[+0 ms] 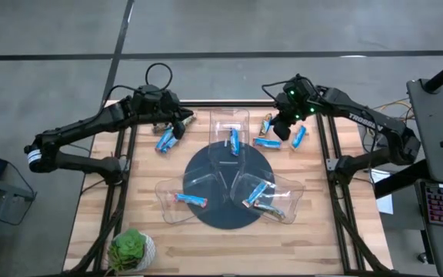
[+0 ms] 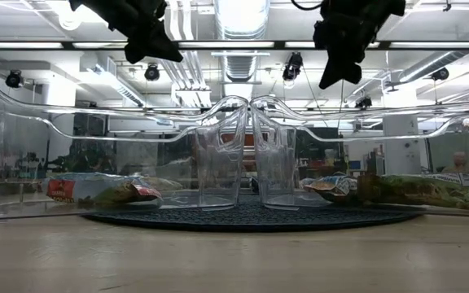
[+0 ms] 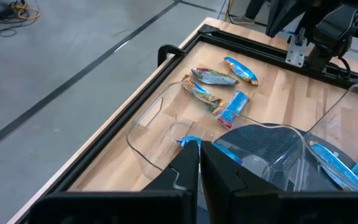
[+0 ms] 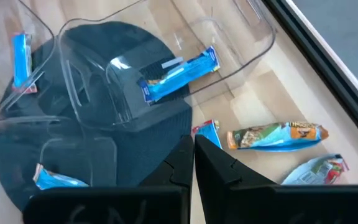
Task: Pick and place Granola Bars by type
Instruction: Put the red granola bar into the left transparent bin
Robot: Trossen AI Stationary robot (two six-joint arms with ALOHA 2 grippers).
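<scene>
Clear plastic trays, three, fanned out on dark round mat (image 1: 229, 204) over wooden surface (image 1: 91, 231). High view: far tray (image 1: 230, 131) with one blue granola bar (image 1: 234, 141); left near tray (image 1: 177, 201) with one blue-and-red bar (image 1: 191, 200); right near tray (image 1: 274, 196) with two or three bars (image 1: 258, 192), blue and tan. Loose bars on surface: blue pair (image 1: 165, 140) under left gripper (image 1: 181, 123), four more (image 1: 268, 141) around right gripper (image 1: 281, 132). Potted plant (image 1: 131, 250) at near left corner. Both grippers raised, fingers together, holding nothing.

Low view: tray walls meeting at centre, wrapped bars lying flat in left and right trays, both grippers hanging above, clear of trays.

Left wrist view: fingers (image 3: 185, 171) pressed together over tray rim; loose bars (image 3: 215, 78) beyond on bare wood.

Right wrist view: fingers (image 4: 182, 158) together; blue bar (image 4: 179, 73) inside tray, tan-and-blue bar (image 4: 277, 135) outside on wood.
</scene>
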